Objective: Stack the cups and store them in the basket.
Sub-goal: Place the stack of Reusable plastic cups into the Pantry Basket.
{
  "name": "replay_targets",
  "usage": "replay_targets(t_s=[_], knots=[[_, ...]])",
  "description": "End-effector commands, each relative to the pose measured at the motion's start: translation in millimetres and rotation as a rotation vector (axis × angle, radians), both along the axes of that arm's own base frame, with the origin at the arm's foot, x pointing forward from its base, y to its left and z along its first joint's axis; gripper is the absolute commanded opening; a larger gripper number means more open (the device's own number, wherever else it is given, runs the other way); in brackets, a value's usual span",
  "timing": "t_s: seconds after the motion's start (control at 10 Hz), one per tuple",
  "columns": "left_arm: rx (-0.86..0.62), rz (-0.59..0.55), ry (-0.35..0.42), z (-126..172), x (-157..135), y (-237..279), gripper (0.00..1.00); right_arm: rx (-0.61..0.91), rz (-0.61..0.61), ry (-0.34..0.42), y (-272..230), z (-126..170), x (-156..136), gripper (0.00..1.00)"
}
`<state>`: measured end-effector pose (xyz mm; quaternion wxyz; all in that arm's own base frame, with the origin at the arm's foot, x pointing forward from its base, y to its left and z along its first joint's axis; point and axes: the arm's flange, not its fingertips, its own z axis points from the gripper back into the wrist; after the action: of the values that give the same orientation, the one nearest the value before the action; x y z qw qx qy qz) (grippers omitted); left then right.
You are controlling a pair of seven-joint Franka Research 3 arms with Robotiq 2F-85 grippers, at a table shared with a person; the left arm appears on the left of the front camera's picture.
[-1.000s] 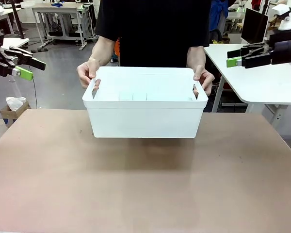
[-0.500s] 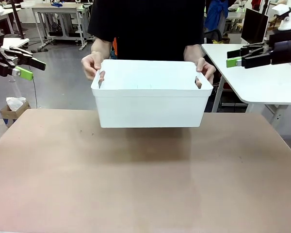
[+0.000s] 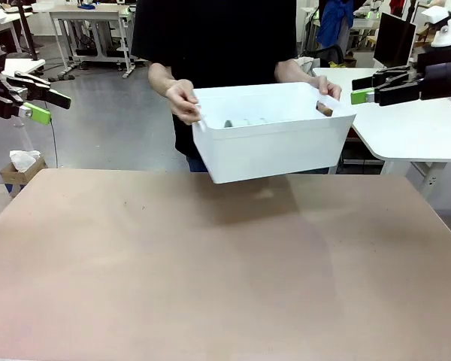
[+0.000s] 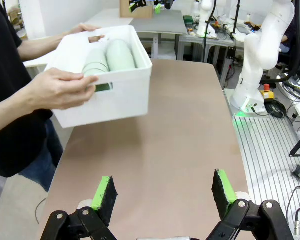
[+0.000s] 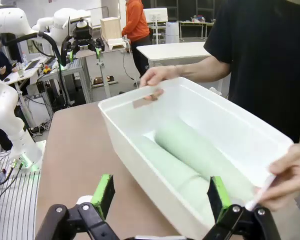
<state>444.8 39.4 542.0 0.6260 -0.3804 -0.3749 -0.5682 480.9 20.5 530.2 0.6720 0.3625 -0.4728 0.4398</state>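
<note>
A person holds the white basket [image 3: 274, 147] by both handle cut-outs, lifted above the far side of the table and tilted. Stacked mint-green cups [image 5: 190, 152] lie on their sides inside the basket [image 5: 140, 150]; in the left wrist view the cups [image 4: 110, 57] show within the basket [image 4: 102, 95]. My left gripper [image 3: 41, 96] hangs open at the far left, well away from the basket, and its green-padded fingers [image 4: 104, 192] stand wide apart over the table. My right gripper [image 3: 368, 89] is open at the far right, close to the basket's right end; between its fingers [image 5: 104, 192] nothing is held.
The brown table [image 3: 210, 286] spreads below the basket. A white side table [image 3: 406, 128] stands at the right behind my right gripper. The person's hands [image 3: 182, 101] grip the basket's ends. Other desks and equipment fill the background.
The person has lifted the basket higher, carried it to the right and tilted it. Both grippers have stayed where they were, open.
</note>
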Motion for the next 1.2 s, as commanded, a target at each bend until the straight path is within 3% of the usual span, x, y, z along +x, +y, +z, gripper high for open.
replay_targets(t_s=[0.0,1.1], knots=[[-0.008,-0.001,0.005,2.6,-1.9,-1.7,1.0,-0.014,-0.014,0.015,0.4,3.6,0.1,1.0],[-0.008,-0.001,0.005,2.6,-1.9,-1.7,1.0,-0.014,-0.014,0.015,0.4,3.6,0.1,1.0]])
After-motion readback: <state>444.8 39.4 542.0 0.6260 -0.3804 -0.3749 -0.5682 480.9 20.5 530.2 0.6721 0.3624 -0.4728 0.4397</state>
